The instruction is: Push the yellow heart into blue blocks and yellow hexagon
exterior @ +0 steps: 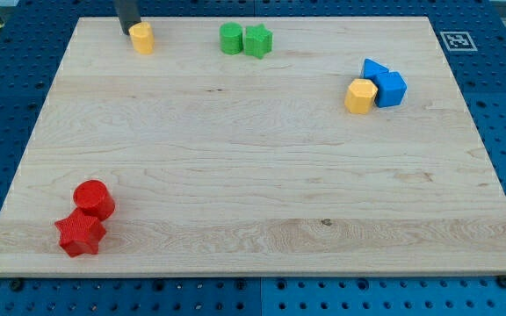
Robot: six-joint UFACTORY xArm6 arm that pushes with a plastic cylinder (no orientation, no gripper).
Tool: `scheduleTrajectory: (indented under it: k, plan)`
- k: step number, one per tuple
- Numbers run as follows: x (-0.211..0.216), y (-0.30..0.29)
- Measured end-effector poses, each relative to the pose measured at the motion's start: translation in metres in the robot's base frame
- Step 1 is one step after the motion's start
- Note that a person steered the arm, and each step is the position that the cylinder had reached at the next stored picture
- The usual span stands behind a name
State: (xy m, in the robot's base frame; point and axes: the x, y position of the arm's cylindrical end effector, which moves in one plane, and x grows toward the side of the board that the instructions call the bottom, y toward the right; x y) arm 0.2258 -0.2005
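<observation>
The yellow heart point(142, 39) lies near the top left of the wooden board point(253, 175). My tip point(128, 30) touches its upper left side; the dark rod rises out of the view's top. The yellow hexagon point(360, 96) sits at the right, touching a blue cube-like block point(390, 89). A second blue block point(373, 68) sits just behind them, its shape partly hidden. The heart is far to the left of this cluster.
A green cylinder point(230, 39) and a green star point(257, 40) sit together at the top middle, between the heart and the blue blocks. A red cylinder point(93, 199) and a red star point(80, 233) sit at the bottom left.
</observation>
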Motion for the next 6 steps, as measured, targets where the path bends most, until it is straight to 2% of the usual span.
scheduleTrajectory:
  k: [2,3,4,6]
  plan:
    - [0.004,0.009]
    - [0.004,-0.024]
    - [0.006,-0.027]
    - [0.018,-0.002]
